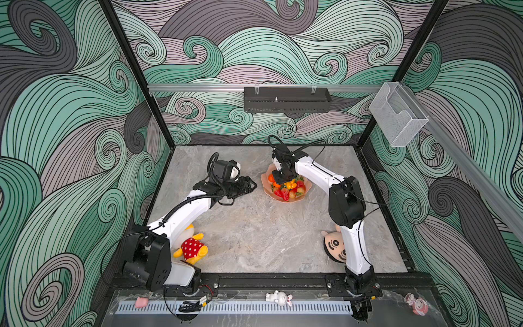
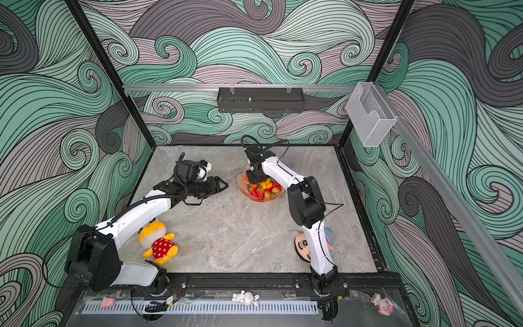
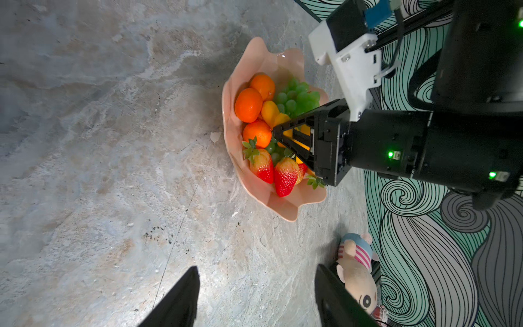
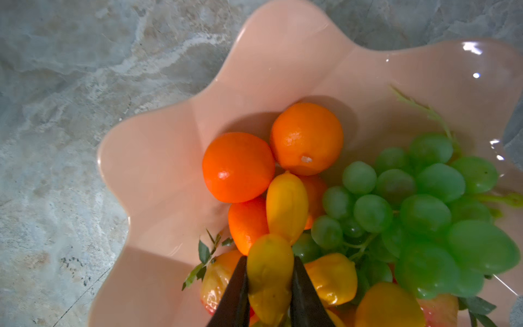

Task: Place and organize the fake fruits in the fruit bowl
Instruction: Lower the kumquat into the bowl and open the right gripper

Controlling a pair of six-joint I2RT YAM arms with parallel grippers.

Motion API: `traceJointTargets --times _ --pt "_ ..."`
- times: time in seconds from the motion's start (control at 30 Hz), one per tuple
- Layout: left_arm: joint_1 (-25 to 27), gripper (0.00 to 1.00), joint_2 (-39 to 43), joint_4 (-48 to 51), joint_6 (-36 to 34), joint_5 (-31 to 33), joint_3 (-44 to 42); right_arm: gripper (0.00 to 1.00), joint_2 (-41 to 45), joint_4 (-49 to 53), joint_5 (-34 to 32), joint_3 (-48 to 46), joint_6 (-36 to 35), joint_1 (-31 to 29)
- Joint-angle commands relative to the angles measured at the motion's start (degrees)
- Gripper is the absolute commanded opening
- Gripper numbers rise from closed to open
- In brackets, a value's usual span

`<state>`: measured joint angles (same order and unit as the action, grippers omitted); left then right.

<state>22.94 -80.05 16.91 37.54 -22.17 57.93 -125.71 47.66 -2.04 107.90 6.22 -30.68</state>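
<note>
right end effector (image 4: 269, 259): clamped on kumquat (image 4: 270, 286) over fruit bowl (image 4: 158, 158) | left end effector (image 3: 256, 270): released, empty | risk: kumquat rolling off piled fruits (image 4: 285, 203) onto surface (image 4: 56, 113) on release

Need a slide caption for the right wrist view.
Right gripper pinches a yellow kumquat over the fruit bowl holding tangerines and grapes.

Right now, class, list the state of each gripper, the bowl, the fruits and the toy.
right gripper, shut on a kumquat
left gripper, open, empty
fruit bowl, upright, holding fruit
grape bunch, lying in the bowl
tangerines, in the bowl
strawberries, in the bowl
yellow plush toy, lying down
</note>
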Motion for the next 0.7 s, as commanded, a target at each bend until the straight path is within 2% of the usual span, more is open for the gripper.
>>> traceJointTargets --times 0.0,0.33,0.47,0.67 --pt "0.18 0.67 0.59 -0.32 -0.71 0.99 0.34 0.21 -0.24 1.24 -2.77 1.40 -0.27 0.35" --pt "0.16 0.67 1.36 0.70 -1.39 1.58 0.60 0.35 0.19 1.22 -1.17 1.33 0.06 0.44" --pt "0.09 0.67 2.54 2.00 -2.26 2.60 0.73 0.35 1.66 1.51 -0.57 1.74 0.20 0.44" --pt "-0.04 0.68 8.58 6.09 -4.66 9.04 1.13 0.40 9.72 0.40 1.42 -1.02 0.88 0.70"
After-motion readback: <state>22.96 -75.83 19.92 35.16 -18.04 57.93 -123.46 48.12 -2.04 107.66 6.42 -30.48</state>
